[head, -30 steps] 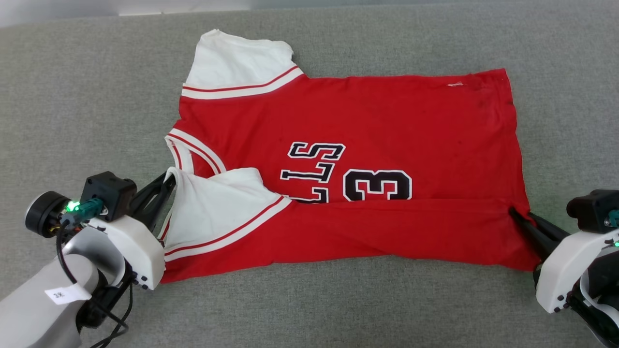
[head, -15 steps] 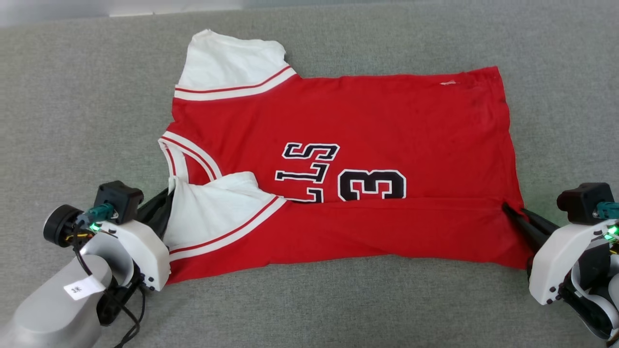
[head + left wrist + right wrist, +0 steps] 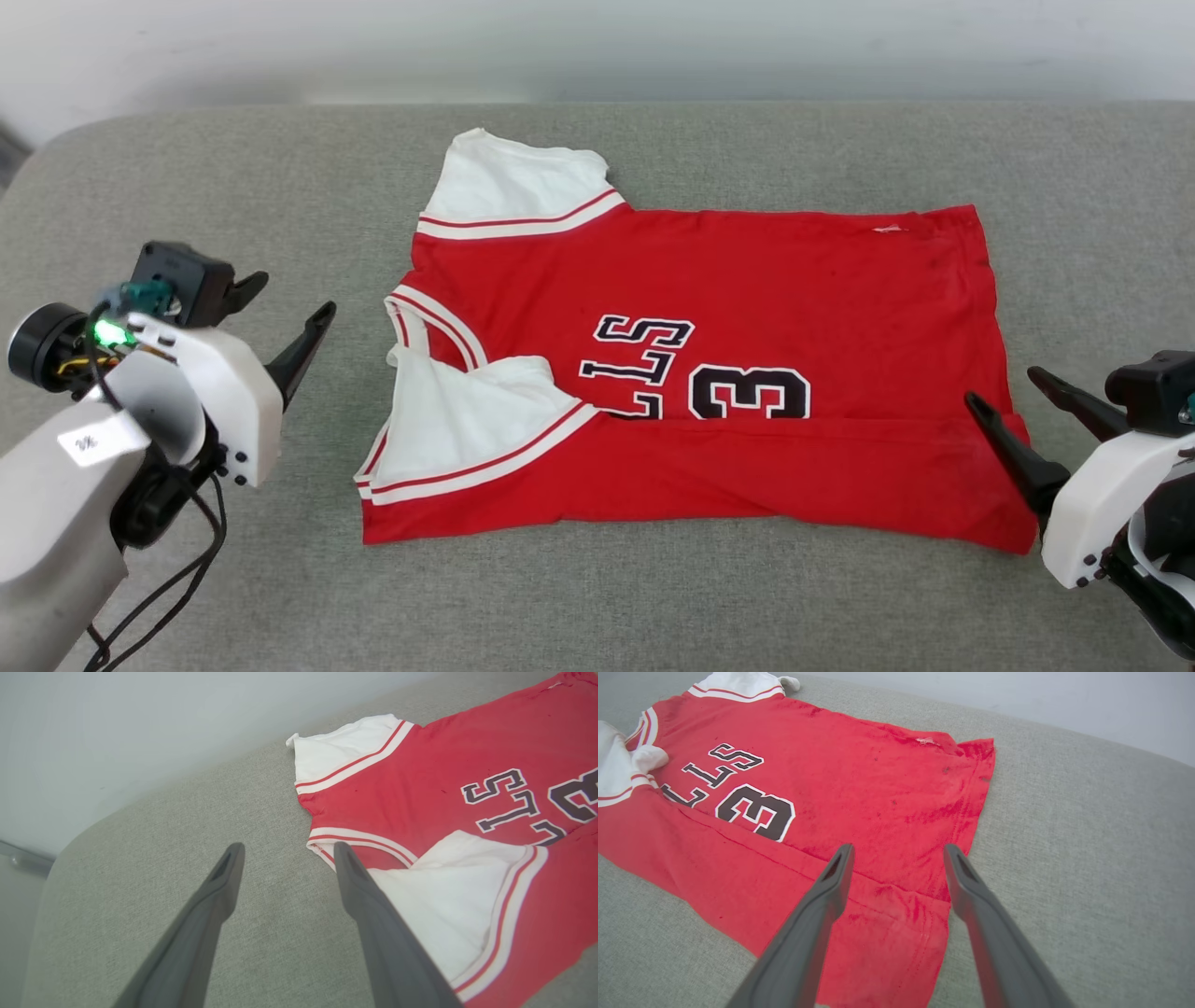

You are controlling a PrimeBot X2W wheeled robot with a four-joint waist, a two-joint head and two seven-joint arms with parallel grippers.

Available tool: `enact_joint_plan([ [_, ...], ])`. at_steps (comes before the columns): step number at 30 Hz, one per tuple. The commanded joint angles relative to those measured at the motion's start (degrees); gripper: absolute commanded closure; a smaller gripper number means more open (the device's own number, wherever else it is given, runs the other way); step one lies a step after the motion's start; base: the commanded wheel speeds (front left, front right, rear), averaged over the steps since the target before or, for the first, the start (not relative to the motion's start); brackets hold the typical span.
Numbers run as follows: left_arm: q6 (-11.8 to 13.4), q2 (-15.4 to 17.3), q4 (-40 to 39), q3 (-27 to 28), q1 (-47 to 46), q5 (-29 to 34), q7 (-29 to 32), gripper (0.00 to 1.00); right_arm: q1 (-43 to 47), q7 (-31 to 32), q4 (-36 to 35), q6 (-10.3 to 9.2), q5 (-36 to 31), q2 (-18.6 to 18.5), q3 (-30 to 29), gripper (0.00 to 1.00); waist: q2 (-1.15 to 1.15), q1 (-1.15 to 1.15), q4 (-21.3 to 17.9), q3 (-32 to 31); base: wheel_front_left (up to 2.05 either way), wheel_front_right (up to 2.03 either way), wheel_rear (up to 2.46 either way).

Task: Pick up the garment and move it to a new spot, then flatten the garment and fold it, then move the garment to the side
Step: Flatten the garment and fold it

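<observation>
garment (image 3: 709,308) (near edge folded), left gripper (image 3: 291,293) beside collar (image 3: 411,322); right gripper (image 3: 1003,386) over hem (image 3: 994,308), both spread wide, empty

The left gripper (image 3: 291,294) and right gripper (image 3: 1003,386) have long dark fingers (image 3: 301,345) on white housings (image 3: 233,401) with dark screws (image 3: 241,457); the grey left forearm (image 3: 42,523) carries a paper tag (image 3: 93,439) (scribbled on), black cables (image 3: 220,523) and a green light (image 3: 107,331).

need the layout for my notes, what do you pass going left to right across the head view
left pincer, open, clear of the collar → garment, lying flat with its near edge folded over the lettering → right pincer, open at the hem
</observation>
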Motion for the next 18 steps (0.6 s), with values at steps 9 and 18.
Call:
enact_joint_plan([
  [9,-3.5,1.8,-7.2,-3.1,-5.1,-8.4,22.6,0.00,0.4,2.2,-1.6,-0.04,-0.8,0.6,-0.1,0.00,0.00,0.00,0.7,-0.8,0.00,0.00,0.00],
  [18,-5.1,1.7,-7.0,-7.9,-4.0,-14.1,36.2,0.00,-0.9,3.7,-2.1,-0.03,-0.7,0.8,1.6,0.00,0.00,0.00,-1.5,0.1,0.00,0.00,0.00],
])
